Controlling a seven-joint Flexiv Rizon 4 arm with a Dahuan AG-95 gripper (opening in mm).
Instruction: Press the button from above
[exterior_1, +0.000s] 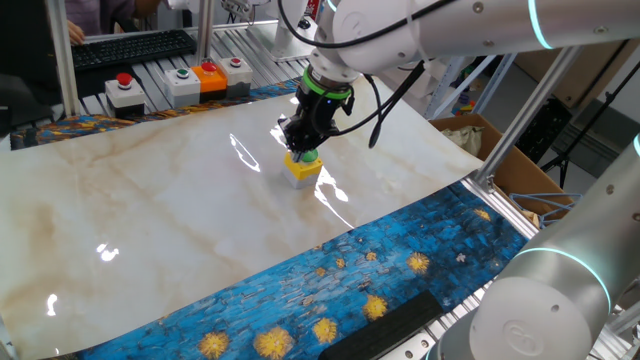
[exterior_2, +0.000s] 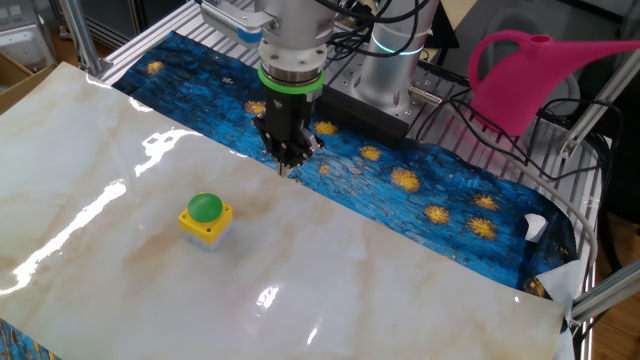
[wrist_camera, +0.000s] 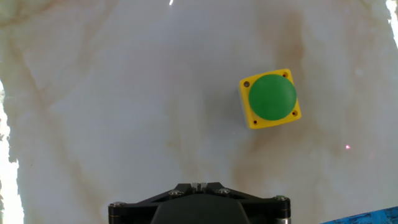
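1. Nearest the lens in the hand view is the gripper's (exterior_2: 287, 160) black body, filling the bottom edge; the fingers are closed.
2. Ahead of the gripper and off to its right in the hand view sits the button (wrist_camera: 270, 98), green dome up in its yellow housing, upright on the marble sheet (exterior_2: 400, 290). Standing free, with bare marble all round, it leaves the dome open to a straight descent.
3. From the other fixed view, the gripper hangs vertical above the marble near the blue cloth (exterior_2: 440, 190), well apart from the button and not over it.
4. Pointing down suits a press from above; my judgement is that it must first shift sideways until the dome lies under the fingertips, then lower.
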